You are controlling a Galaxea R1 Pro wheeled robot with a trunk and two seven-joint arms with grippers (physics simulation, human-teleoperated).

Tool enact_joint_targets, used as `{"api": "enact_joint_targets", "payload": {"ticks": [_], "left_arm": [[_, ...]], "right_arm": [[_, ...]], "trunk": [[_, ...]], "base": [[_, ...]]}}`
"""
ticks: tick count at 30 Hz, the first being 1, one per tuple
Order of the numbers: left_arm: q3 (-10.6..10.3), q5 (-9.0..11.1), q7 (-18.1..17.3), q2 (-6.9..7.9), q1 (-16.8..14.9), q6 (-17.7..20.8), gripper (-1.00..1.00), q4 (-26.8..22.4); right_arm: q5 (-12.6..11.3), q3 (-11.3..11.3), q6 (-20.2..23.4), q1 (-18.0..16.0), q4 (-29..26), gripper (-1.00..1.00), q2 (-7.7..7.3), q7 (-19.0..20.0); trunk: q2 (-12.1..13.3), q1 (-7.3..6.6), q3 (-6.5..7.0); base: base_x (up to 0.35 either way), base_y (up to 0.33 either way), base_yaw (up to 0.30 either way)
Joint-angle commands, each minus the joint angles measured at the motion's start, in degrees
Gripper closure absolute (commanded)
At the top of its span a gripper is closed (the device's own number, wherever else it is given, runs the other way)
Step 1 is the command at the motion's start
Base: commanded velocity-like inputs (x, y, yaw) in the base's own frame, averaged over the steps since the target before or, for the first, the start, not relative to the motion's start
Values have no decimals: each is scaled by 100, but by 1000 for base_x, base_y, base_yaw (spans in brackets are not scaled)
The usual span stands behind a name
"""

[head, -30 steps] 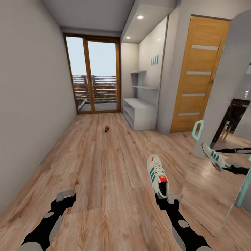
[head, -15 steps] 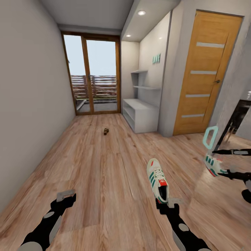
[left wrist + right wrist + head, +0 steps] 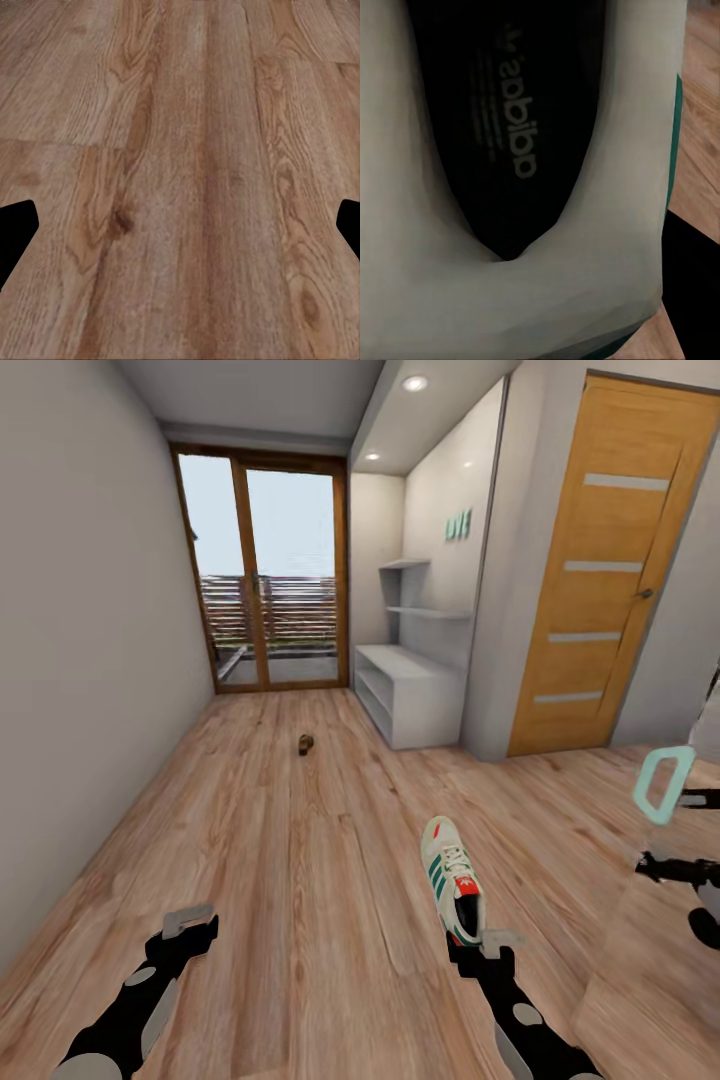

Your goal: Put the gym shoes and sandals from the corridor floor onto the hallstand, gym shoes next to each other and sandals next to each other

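Head view. Landmark: hallstand [image 3: 410, 695], pale unit against the far right wall beside the glazed doors. Gym shoe [image 3: 452, 880]: carried at the right gripper [image 3: 487, 938], heel at the fingers, toe pointing toward the hallstand, well short of it. One dark sandal [image 3: 305, 743]: on the corridor floor [image 3: 300, 860], near the hallstand's front, to its left. Left gripper [image 3: 188, 922]: well short of the hallstand, holding nothing.

Left wrist view. Bare floor planks between the two dark fingers [image 3: 16, 225], which stand spread apart, released.

Right wrist view. Shoe's heel collar and dark insole right at the camera; the shoe's heel sits at the finger line, apparently clenched between the fingers, though the pads themselves are hidden.

Step in hand, judged: carrying the shoe to the hallstand. Advice: keep it level and leave room beside it for its mate.
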Motion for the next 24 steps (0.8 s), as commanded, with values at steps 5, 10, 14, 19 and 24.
{"api": "enact_joint_targets", "payload": {"ticks": [5, 10, 14, 19, 24], "left_arm": [[6, 2, 1, 2, -3, -20, -100, 6], [6, 2, 1, -2, -3, -20, -100, 6], [6, 2, 1, -4, -3, -20, -100, 6], [6, 2, 1, -5, -3, -20, -100, 6], [6, 2, 1, -5, -3, -20, -100, 6]], "right_arm": [[0, 1, -18, -4, 4, 100, 0, -6], [32, 1, -18, -4, 7, 100, 0, -6], [43, 0, -18, -4, 11, 100, 0, -6], [26, 1, -18, -4, 11, 100, -8, -8], [28, 0, -18, -4, 12, 100, -7, -7]], "trunk": [[-2, 2, -5], [-2, 2, -5], [-2, 2, -5], [-2, 2, -5], [-2, 2, -5]], "base": [[342, 108, 0], [342, 108, 0], [342, 108, 0], [342, 108, 0], [342, 108, 0]]}}
